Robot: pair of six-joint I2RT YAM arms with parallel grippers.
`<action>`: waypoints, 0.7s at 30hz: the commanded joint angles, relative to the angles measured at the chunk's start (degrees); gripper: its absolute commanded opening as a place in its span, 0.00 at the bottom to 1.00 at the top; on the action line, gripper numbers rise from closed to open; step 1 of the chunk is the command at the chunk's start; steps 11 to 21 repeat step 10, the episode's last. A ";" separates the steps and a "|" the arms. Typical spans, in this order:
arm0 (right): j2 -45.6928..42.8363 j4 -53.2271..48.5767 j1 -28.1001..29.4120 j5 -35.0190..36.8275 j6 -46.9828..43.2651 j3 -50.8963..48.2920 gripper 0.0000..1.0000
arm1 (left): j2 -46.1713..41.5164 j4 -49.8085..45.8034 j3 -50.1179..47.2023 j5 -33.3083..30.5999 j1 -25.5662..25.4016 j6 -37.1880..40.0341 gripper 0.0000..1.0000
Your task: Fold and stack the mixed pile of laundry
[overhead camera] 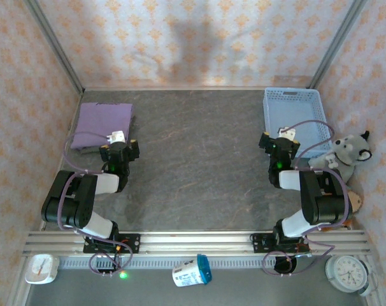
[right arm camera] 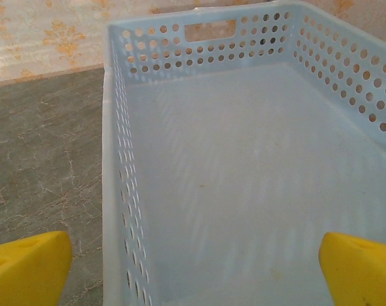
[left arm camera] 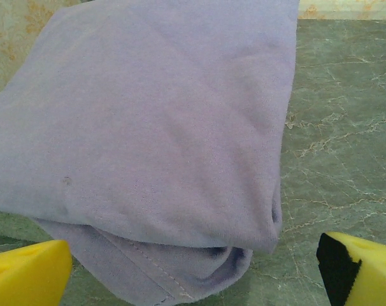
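The purple T-shirt (overhead camera: 104, 121) lies folded flat in the far left corner of the table (overhead camera: 199, 166), well apart from everything on the right side. From the left wrist camera the purple T-shirt (left arm camera: 148, 127) looks soft and thin, with a rounded fold along its right side and a stitched hem poking out at the near corner. I think it is light and floppy, so it will sag and slide open if it is lifted by one spot. The thick folded edge near the corner looks like the best place to pinch, because all the layers meet there. In the top view a thin dark strip (overhead camera: 85, 150) peeks out under the shirt's near left edge. It may be the other piece of laundry, but I cannot tell for sure. The left gripper (overhead camera: 118, 143) sits just beside the near edge of the shirt. Up close, the left gripper (left arm camera: 193, 280) has its yellow fingers (left arm camera: 27, 274) spread wide, one on each side of the corner, and it holds nothing. Over on the right, the light blue basket (overhead camera: 293, 95) stands at the far right of the table. Its holey walls (right arm camera: 206, 38) go all around, and I see nothing inside it. The right gripper (overhead camera: 282, 139) hangs at the basket's near end, and the right gripper (right arm camera: 193, 271) is spread wide too, with nothing in it. A grey wolf toy (overhead camera: 347, 155) sits just beside the basket, against the right wall.
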 commanded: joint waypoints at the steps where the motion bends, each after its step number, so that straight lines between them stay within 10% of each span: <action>1: 0.56 -0.61 -0.35 -0.43 1.99 -1.31 0.99 | -0.50 0.41 1.32 0.03 0.07 0.75 1.00; 21: 0.54 -0.72 -0.35 -0.81 1.92 -1.26 0.99 | -0.41 0.30 1.41 0.14 0.20 0.67 1.00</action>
